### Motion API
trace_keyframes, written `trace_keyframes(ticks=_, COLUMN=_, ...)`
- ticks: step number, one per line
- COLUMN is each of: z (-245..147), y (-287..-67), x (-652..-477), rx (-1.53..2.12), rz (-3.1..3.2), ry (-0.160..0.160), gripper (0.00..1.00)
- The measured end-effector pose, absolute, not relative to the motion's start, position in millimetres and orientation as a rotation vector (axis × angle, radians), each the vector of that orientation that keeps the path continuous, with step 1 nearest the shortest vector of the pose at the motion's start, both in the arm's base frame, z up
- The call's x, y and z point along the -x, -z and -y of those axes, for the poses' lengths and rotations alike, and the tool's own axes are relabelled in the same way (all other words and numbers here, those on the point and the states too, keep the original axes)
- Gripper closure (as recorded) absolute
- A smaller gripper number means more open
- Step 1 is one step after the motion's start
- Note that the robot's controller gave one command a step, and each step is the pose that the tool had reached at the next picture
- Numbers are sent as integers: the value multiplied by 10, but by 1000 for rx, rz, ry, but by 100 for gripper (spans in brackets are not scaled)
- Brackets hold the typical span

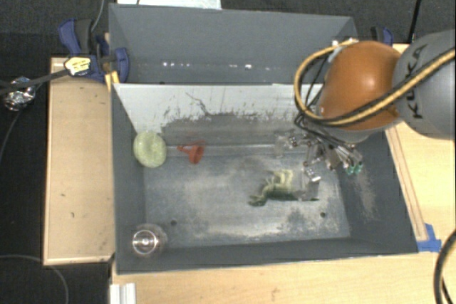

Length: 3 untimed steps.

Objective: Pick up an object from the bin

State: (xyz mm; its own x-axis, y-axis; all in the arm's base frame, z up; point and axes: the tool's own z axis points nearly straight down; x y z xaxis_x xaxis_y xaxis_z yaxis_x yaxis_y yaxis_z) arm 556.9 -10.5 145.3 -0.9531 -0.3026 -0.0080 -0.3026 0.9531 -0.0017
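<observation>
Grey metal bin (pixel 214 213), scuffed floor | crumpled green-and-pale soft thing (pixel 274 189) right of centre | gripper (pixel 313 180) low, just beside it on the right (apart or together: cannot tell) | step: approach, nothing seen held | next: probably centre over it, then close | pale green ball (pixel 149 149), small red piece (pixel 191 150), clear round cup (pixel 146 240) well apart, left.
</observation>
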Motion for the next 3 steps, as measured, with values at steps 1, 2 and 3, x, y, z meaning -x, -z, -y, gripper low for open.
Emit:
trace_keyframes(ticks=1, z=129, y=-978, x=-5447, rx=333, rz=-3114, ry=-1, gripper=0)
trace_keyframes(ticks=2, z=144, y=-713, x=-5500, rx=640, rz=-3064, ry=0, gripper=100)
trace_keyframes(ticks=3, z=144, y=-713, x=-5500, rx=640, rz=-3064, ry=0, gripper=100)
